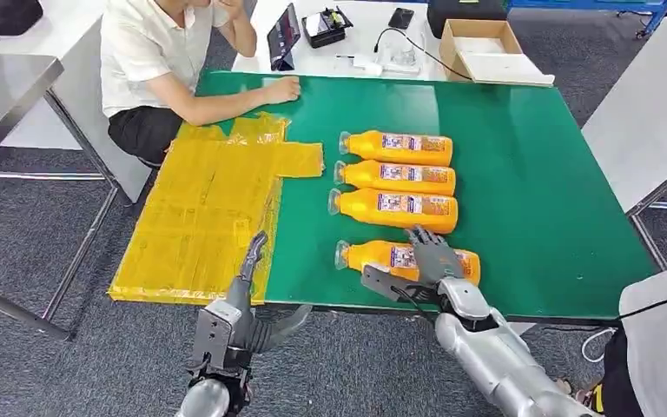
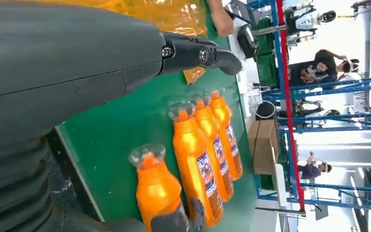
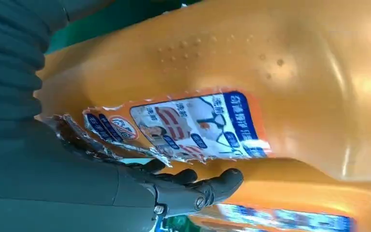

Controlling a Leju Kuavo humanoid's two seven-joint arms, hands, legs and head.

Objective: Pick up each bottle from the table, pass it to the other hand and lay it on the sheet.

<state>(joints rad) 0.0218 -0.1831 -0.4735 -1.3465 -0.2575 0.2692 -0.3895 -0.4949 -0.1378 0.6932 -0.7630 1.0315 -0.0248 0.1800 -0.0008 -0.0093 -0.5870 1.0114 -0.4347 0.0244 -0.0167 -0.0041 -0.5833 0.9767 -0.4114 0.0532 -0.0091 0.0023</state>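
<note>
Nothing has been laid on the yellow sheet [image 1: 204, 213] yet, so the whole task appears to lie ahead: all four orange bottles lie on their sides on the green table [image 1: 538, 174], to the right of the sheet, caps pointing toward it. Three of them form a tight row, the far bottle [image 1: 397, 147], the second bottle [image 1: 396, 176] and the third bottle [image 1: 394, 210]. The nearest bottle [image 1: 404, 259] lies apart, closest to the robot, and the right hand [image 1: 434, 256] sits on top of it, fingers draped over its labelled body; whether they have closed into a firm grip I cannot tell. The left hand [image 1: 252, 261] holds nothing, fingers extended, at the sheet's near right corner. By my judgement, the first pickup is just beginning, with every handover and placement remaining.
</note>
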